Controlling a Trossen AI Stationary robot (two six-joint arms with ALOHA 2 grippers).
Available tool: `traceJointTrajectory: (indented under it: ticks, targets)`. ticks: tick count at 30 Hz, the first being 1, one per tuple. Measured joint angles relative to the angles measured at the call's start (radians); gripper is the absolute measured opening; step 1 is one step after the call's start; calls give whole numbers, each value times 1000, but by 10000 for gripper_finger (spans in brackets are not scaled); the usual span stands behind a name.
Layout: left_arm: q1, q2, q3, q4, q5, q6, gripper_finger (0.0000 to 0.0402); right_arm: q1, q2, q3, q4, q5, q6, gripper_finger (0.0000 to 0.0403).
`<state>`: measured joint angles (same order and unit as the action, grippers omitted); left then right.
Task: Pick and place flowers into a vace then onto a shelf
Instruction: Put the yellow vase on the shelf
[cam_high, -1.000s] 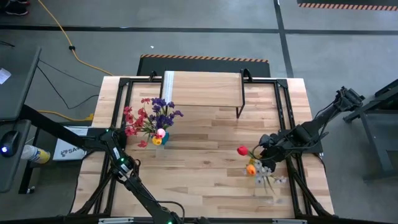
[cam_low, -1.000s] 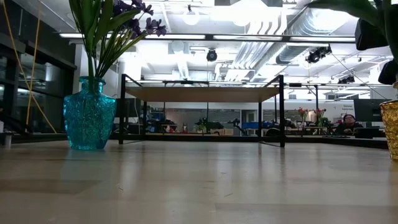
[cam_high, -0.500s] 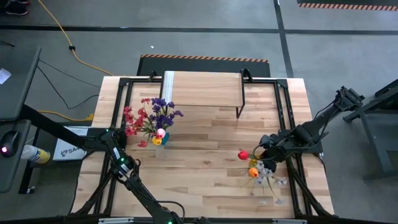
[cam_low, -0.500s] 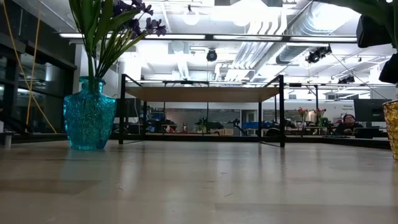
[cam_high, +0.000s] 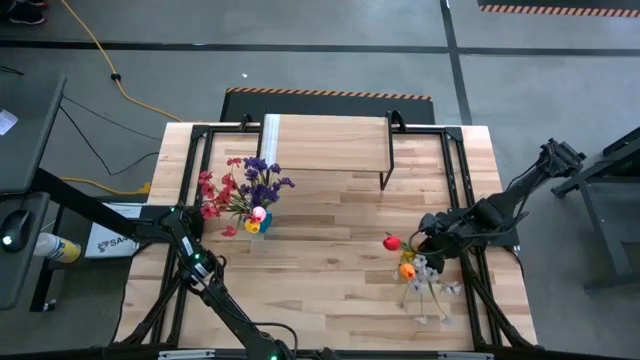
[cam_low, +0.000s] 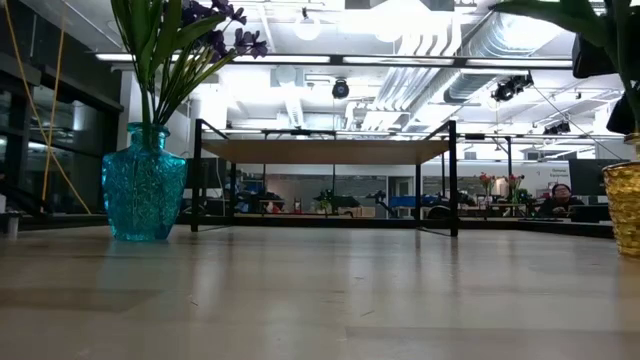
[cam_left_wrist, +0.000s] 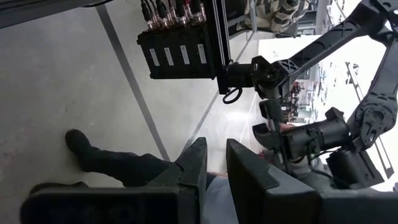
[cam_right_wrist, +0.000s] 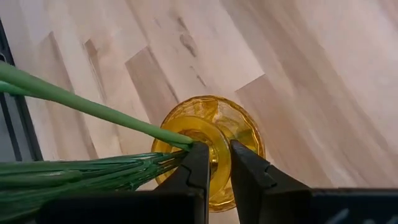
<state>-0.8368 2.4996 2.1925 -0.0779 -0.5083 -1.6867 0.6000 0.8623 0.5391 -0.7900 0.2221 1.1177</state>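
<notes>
Pale plank tabletop (cam_high: 330, 270) fills the middle of the high view, framed by black rails on a grey floor. One shelf (cam_high: 325, 142) stands at its far edge, a light-wood board on thin black legs with a white strip at its left end; nothing rests on it. Two arms work here. One right gripper (cam_high: 425, 243) sits over the right side of the table, its jaws drawn narrow on the rim of one yellow glass vase (cam_right_wrist: 208, 140), which the right wrist view shows from above with several green stems leaning out of its mouth. One left gripper (cam_left_wrist: 211, 168) is off the table at the near left, pointing toward the floor, jaws nearly together with nothing between them. Two vases appear in all: one blue vase (cam_low: 144, 191) stands left of centre, in front of the shelf. The flowers (cam_high: 243, 190) there are a purple, red and pink cluster; a second bunch (cam_high: 408, 262) by the right gripper shows one red bloom, one orange bloom and small white ones.
</notes>
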Motion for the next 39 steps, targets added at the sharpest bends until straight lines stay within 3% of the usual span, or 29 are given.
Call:
traceJointTrajectory:
  ticks: [11,19,27,39]
  targets:
    - [0,0,0,0,1,0,95,-29,-202,-6,-135,77,14,16]
    - [12,0,0,6,2,0,95,-112,-218,-3,-162,46,-40,16]
    - [21,0,0,8,27,1,95,-205,-221,-1,-107,-34,-100,16]
    - [32,0,0,-1,83,15,95,-424,-250,1,171,-313,-184,16]
